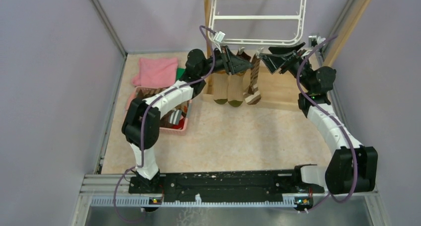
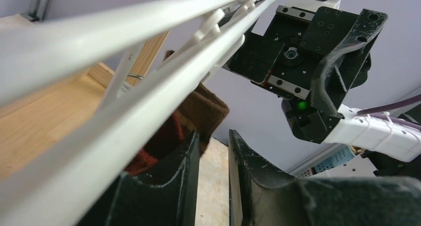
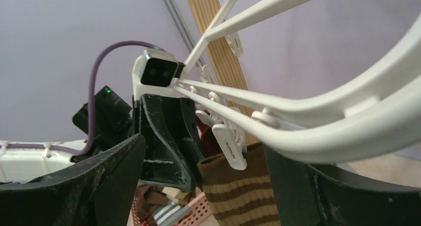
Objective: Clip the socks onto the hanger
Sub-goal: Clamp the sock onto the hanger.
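Note:
The white hanger (image 1: 258, 17) hangs at the back, with three socks (image 1: 236, 87) clipped along its near bar. In the right wrist view a brown-and-cream striped sock (image 3: 243, 196) hangs from a white clip (image 3: 229, 144), between the wide-apart fingers of my right gripper (image 3: 204, 146), which is open. My left gripper (image 2: 213, 136) is just under the hanger bar (image 2: 149, 82), its jaws a little apart with only floor showing between them. A dark brown sock (image 2: 208, 109) hangs just beyond its left finger. From above, the two grippers (image 1: 246, 63) (image 1: 265, 58) face each other under the bar.
A pink basket (image 1: 164, 114) holding more socks sits on the left, beneath the left arm. A pink cloth (image 1: 156, 71) and a green cloth (image 1: 179, 74) lie behind it. A wooden post (image 1: 207, 17) and wooden base (image 1: 278, 92) carry the hanger. Purple walls close in on both sides.

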Available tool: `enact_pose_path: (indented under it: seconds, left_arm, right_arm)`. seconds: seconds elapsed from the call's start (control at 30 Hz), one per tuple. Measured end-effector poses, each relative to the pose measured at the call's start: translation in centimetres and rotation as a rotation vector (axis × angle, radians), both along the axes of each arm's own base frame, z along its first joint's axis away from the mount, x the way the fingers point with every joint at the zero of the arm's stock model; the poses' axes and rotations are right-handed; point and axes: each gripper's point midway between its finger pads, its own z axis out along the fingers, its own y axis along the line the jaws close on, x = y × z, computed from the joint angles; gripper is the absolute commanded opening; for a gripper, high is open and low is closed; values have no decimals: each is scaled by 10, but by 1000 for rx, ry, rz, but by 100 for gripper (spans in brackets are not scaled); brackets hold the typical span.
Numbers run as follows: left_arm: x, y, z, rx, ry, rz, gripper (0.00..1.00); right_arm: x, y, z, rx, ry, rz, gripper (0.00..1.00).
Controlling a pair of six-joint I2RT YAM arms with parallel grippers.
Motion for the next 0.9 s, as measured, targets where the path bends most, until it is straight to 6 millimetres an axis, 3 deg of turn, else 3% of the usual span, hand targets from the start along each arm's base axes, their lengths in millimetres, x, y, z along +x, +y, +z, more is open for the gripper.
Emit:
enact_pose_path:
  seconds: [0.2,0.33,0.43,0.73,0.9]
  left_arm:
    - [-15,14,4,35,-39,41,43]
    - [-29,27,5,55,-75,68,57]
    - [-45,39,3,74,-115,80,65]
    - [-95,80,-5,136,-283,144,85]
    - [-116,108,-25,187,-325,229,99]
  right_arm:
    - [-11,-9,-13,-54,-2,-79,89]
    - [-19,-16,-36,-88,44,-122,89]
    - [-27,-22,-55,-121,83,-162,89]
    - [-56,-39,-85,-194,83,-263,99]
    - [-72,-45,-121,-194,111,-287,99]
